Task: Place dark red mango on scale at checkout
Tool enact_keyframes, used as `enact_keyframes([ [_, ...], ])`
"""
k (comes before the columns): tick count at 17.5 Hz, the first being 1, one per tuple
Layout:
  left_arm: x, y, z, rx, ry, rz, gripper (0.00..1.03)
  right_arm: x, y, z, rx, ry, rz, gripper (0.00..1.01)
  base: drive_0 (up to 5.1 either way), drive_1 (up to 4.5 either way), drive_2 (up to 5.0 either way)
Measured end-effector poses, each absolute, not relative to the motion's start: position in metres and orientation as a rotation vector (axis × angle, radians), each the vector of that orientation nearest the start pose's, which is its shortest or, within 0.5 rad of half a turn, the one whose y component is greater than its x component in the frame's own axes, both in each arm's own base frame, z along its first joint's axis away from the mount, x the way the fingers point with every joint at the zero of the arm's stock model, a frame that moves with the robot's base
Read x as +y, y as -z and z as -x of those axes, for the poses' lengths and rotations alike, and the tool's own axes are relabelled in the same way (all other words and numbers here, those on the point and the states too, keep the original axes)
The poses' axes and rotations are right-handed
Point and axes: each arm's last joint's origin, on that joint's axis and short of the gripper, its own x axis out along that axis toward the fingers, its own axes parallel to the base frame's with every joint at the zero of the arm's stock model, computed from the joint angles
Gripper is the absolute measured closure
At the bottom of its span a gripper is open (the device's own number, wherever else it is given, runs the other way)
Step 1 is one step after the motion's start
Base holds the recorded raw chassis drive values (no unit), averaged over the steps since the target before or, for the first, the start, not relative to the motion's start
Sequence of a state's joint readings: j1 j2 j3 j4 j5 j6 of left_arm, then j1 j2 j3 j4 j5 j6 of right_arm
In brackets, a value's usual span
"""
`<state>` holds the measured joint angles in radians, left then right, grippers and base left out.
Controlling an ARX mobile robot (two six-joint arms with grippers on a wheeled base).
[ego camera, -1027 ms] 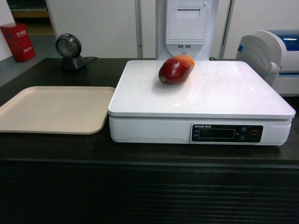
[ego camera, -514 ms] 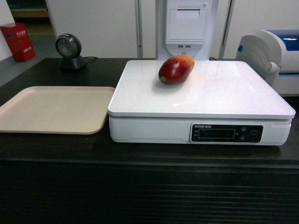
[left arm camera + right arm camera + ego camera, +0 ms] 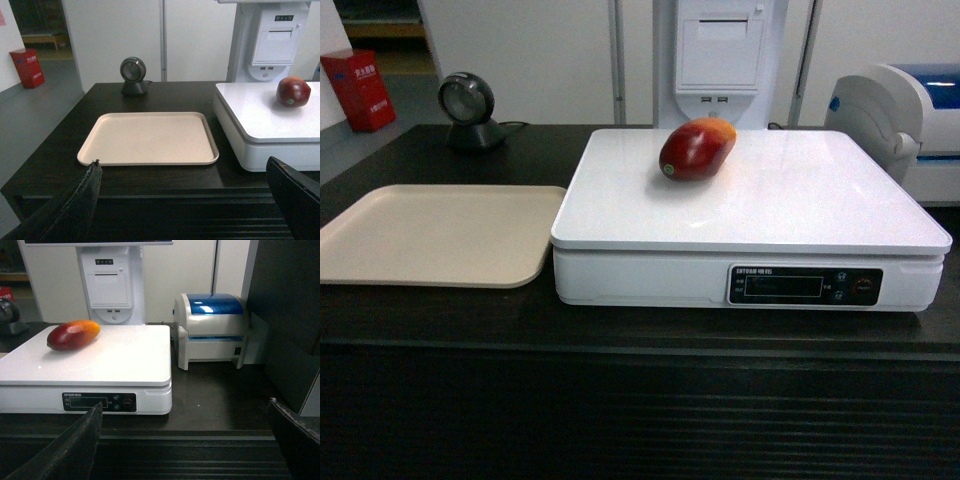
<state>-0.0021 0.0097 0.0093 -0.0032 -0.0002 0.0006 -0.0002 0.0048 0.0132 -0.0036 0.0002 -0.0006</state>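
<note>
The dark red mango (image 3: 696, 148) lies on the white scale (image 3: 790, 210), toward the platform's far side, orange-yellow end pointing away; it shows too as the mango (image 3: 293, 92) and the mango (image 3: 73, 334). The scale (image 3: 135, 360) stands on the dark checkout counter (image 3: 620, 330) with its ribbed front. Neither gripper appears in the head view. My left gripper (image 3: 182, 187) hangs open in front of the counter, level with the beige tray, nothing between its fingers (image 3: 82, 200). My right gripper (image 3: 185, 427) is open and empty too, before the counter edge right of the scale's display.
A flat beige tray (image 3: 435, 235) lies left of the scale. A round black scanner (image 3: 468, 108) stands at the back left. A white and blue label printer (image 3: 212, 327) sits right of the scale, and a white receipt terminal (image 3: 720, 55) rises behind it.
</note>
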Motion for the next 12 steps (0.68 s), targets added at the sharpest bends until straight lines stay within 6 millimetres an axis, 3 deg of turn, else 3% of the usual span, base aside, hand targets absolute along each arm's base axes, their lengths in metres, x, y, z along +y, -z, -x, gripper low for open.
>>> enact_keyframes([
  [12, -0.0002, -0.1658, -0.0977, 0.002, 0.002, -0.001, 0.05, 0.0000, -0.1675, -0.0972, -0.007, 0.000, 0.001, 0.03, 0.0, 0.00, 0.0],
])
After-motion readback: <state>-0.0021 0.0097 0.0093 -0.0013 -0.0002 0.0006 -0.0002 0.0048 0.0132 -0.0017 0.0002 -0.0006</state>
